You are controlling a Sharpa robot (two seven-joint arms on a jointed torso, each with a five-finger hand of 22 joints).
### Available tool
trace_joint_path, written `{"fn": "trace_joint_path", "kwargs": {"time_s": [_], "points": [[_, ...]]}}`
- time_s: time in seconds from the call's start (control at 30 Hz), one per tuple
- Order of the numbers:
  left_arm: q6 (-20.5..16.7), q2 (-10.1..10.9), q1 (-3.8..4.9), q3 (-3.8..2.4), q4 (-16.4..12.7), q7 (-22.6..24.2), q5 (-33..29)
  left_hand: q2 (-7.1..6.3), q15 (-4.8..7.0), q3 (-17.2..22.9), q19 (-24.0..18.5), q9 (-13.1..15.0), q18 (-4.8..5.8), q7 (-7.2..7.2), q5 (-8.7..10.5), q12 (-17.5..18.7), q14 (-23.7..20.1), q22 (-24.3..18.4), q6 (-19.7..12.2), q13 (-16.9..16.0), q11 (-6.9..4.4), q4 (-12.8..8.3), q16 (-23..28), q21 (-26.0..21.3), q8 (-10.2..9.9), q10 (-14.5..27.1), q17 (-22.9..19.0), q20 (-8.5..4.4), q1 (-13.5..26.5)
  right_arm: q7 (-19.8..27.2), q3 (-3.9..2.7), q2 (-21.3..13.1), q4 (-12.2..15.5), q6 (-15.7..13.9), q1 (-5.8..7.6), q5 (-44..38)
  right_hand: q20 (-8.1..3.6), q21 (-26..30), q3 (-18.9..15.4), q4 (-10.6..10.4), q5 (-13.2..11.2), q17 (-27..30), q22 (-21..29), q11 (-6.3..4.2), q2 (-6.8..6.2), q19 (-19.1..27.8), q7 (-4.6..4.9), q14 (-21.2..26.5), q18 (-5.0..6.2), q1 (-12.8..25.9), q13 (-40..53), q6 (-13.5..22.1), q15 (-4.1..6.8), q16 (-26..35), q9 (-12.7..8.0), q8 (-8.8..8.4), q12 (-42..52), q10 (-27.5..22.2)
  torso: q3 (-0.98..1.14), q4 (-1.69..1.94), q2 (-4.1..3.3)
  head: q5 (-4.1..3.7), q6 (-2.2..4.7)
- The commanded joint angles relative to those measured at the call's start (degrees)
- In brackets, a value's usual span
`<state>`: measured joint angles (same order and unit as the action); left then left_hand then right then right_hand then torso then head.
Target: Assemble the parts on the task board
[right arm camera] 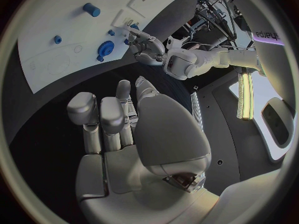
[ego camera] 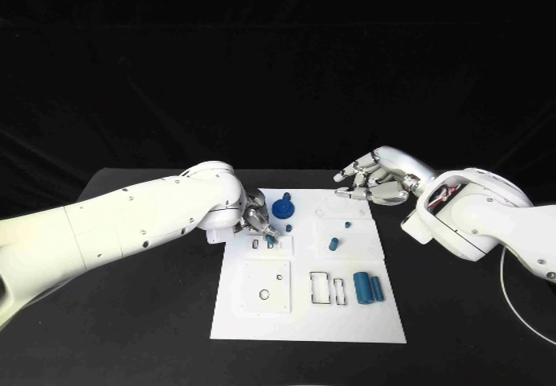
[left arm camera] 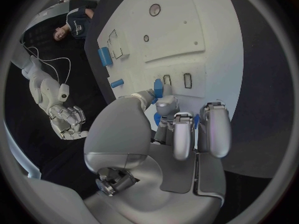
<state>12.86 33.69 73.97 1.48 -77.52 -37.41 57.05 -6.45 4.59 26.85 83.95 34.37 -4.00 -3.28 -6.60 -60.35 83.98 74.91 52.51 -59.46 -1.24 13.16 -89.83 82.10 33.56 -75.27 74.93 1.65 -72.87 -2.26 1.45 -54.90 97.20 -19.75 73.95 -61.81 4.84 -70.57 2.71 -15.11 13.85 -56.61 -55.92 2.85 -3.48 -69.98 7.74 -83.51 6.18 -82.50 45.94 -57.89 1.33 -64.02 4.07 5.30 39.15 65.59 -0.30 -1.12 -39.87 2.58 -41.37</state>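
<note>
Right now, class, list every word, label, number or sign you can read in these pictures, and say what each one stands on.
"harpa" (its first letter is cut off): dark letters on the robot's own pale body shell.
White board: outlines and holes, no readable text.
Blue parts: no markings.
Both arms and the left hand: no legible lettering.

Matt black table [ego camera: 139, 322], cloth-like maybe, hard to tell from here. On it the task board [ego camera: 307, 322] looks smooth white plastic, faint sheen. The blue parts [ego camera: 367, 287] near the board's right edge read as smooth plastic. Both hands, left hand [left arm camera: 181, 134] and right hand [right arm camera: 118, 124], brushed silvery metal; arm shells glossy white.
</note>
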Motion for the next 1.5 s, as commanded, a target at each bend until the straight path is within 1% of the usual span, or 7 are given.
{"fn": "trace_joint_path", "kwargs": {"time_s": [0.03,0.27,0.47,0.67,0.77,0.97,1.5], "points": [[-7.5,1.1,-0.44,0.06,-1.9,1.7,-2.1,-0.65,0.00,10.9,0.4,0.2,1.19,0.36,-0.11,0.0,6.0,3.1,0.1,-0.2,-0.08,-10.4,-0.2,0.3,0.2,-0.5,15.1,0.10,0.1,0.6,0.00,0.1,0.0,0.6,-0.02,0.1,-0.03,0.3,0.1,-0.1,0.4,0.0,0.1,-0.05,0.59,0.4,0.15,-0.1,0.84,0.0,-0.1,-0.3,0.17,0.3,-0.1,0.19,-0.2,-0.3,0.03,-0.06,-0.02,0.15,-0.03],[-16.6,4.0,-2.16,0.11,-6.0,4.3,-0.3,-1.64,0.15,12.2,1.0,0.6,1.44,0.49,-0.44,-0.5,6.0,4.2,0.6,-0.6,-0.26,-11.2,-0.2,1.0,0.5,-1.2,15.1,-0.03,0.7,0.7,0.03,0.0,-0.1,0.6,-0.03,0.5,-0.03,0.3,0.1,-0.2,0.4,0.0,0.1,-0.04,0.64,0.3,0.17,-0.1,0.83,0.1,-0.2,-0.3,0.16,0.3,-0.1,0.19,-0.2,-0.3,0.12,0.30,0.07,0.16,-0.16],[-26.1,6.1,-4.99,0.14,-8.6,7.3,4.5,-2.19,0.26,13.0,1.4,0.7,1.60,0.59,-0.48,-1.0,6.0,4.9,0.9,-1.1,-0.37,-11.5,-0.2,1.5,0.5,-1.7,15.1,-0.13,0.9,0.8,0.07,-0.3,-0.1,0.5,-0.04,0.9,-0.03,0.3,0.0,-0.4,0.5,0.0,0.1,-0.03,0.73,0.3,0.17,-0.1,0.83,0.3,-0.2,-0.3,0.15,0.4,-0.1,0.20,-0.2,-0.3,0.48,0.88,0.26,-0.17,-0.38],[-32.5,7.0,-7.61,0.14,-9.7,9.6,9.2,-2.59,0.35,13.5,1.7,0.8,1.77,0.65,-0.49,-1.4,6.0,5.7,1.1,-1.5,-0.45,-11.7,-0.2,2.0,0.5,-2.2,15.1,-0.20,1.0,0.9,0.10,-0.6,-0.1,0.4,-0.04,1.1,-0.02,0.4,0.0,-0.5,0.5,0.0,0.1,-0.02,0.80,0.3,0.17,-0.2,0.83,0.5,-0.3,-0.3,0.15,0.4,-0.1,0.20,-0.2,-0.2,0.74,1.11,0.39,-0.34,-0.58],[-33.3,7.1,-8.58,0.14,-10.2,9.9,10.3,-2.71,0.38,13.8,1.7,0.8,1.75,0.66,-0.49,-1.4,6.0,5.6,1.2,-1.4,-0.47,-11.8,-0.2,1.9,0.5,-2.2,15.1,-0.23,1.1,0.9,0.12,-0.7,-0.1,0.4,-0.04,1.1,-0.02,0.4,0.0,-0.5,0.5,0.0,0.1,-0.02,0.82,0.3,0.17,-0.2,0.82,0.5,-0.3,-0.3,0.14,0.4,-0.1,0.20,-0.2,-0.2,0.82,1.10,0.47,-0.38,-0.72],[-32.7,7.2,-9.79,0.14,-10.6,9.3,11.0,-2.74,0.39,13.8,1.7,0.8,1.74,0.67,-0.49,-1.4,6.0,5.6,1.2,-1.4,-0.48,-11.8,-0.2,1.9,0.5,-2.2,15.1,-0.24,1.1,1.0,0.16,-0.8,0.0,0.4,-0.05,1.3,-0.02,0.4,0.0,-0.5,0.5,0.0,0.1,-0.02,0.82,0.3,0.17,-0.2,0.82,0.5,-0.3,-0.3,0.14,0.4,-0.1,0.20,-0.2,-0.2,0.75,1.07,0.39,-0.43,-0.71],[-29.4,6.5,-10.82,0.13,-9.3,6.6,11.2,-3.35,0.38,14.1,1.5,0.8,1.63,0.70,-0.37,-0.5,6.0,5.1,1.1,-0.6,-0.48,-11.7,-0.2,1.6,0.4,-1.9,15.1,-0.28,1.5,1.3,0.22,-1.0,-0.1,0.4,-0.07,1.5,-0.02,0.5,-0.1,-0.8,0.5,0.1,0.2,0.00,1.00,0.2,0.17,-0.2,0.84,0.9,-0.4,-0.3,0.13,0.6,-0.1,0.21,-0.1,-0.2,0.69,1.03,0.31,-0.63,-0.82]]}}
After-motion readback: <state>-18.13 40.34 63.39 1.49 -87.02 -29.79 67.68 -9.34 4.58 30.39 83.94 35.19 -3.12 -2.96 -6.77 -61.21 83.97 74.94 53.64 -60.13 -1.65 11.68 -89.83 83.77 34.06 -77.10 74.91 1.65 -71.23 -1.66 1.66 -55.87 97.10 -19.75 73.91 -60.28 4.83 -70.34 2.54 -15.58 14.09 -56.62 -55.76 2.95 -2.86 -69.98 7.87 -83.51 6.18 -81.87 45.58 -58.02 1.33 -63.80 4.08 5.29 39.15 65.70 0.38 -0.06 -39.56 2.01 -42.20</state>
